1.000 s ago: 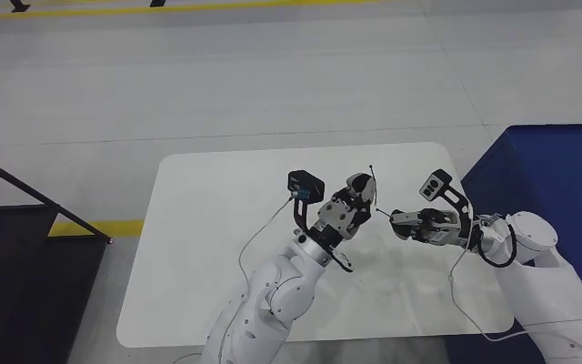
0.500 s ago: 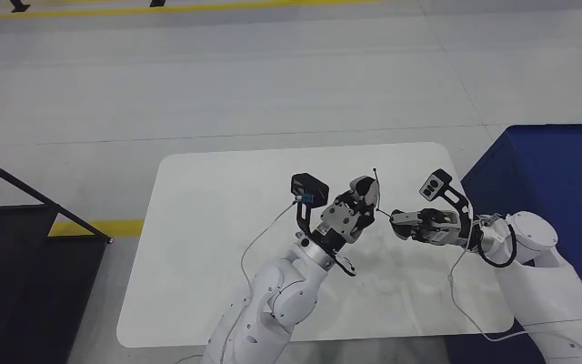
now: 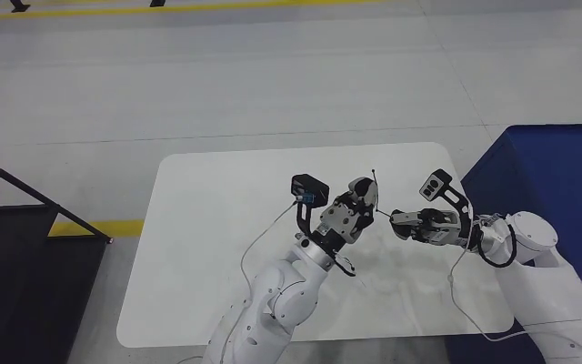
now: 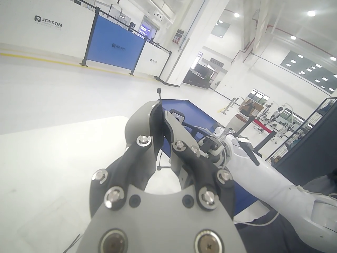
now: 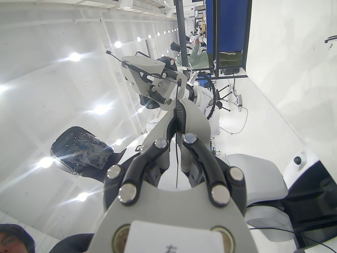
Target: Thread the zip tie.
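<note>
Top camera first: both arms are up over the white table [image 3: 209, 246], with the grippers a bit toward 2 o'clock from the table's middle. The left gripper [image 3: 366, 194] is clamped fully closed on the black zip tie [image 3: 374, 177], pads pressed flat on it with no gap I can make out. The tie's little square head [image 4: 158, 90] pokes out past the fingertips, toward 12 o'clock in the top view. On the left wrist cam, the strap drops down between the fingers behind the pads, then ends at the small square head of a second tie, which runs sideways toward the other arm.

The right gripper [image 3: 397, 221] sits just beside the left one, at roughly 4 o'clock from it, fingertips aimed at it. It's squeezed shut too, pinching that second tie. The strap ends in its own small head just past the fingertips, where it meets the left gripper's tie, while the loose end hangs back between the right fingers toward the palm. That end is well apart from the head.

Off the table there's a blue partition [image 3: 536, 173] at 3 o'clock and a yellow floor line [image 3: 91, 227] at 9 o'clock.
</note>
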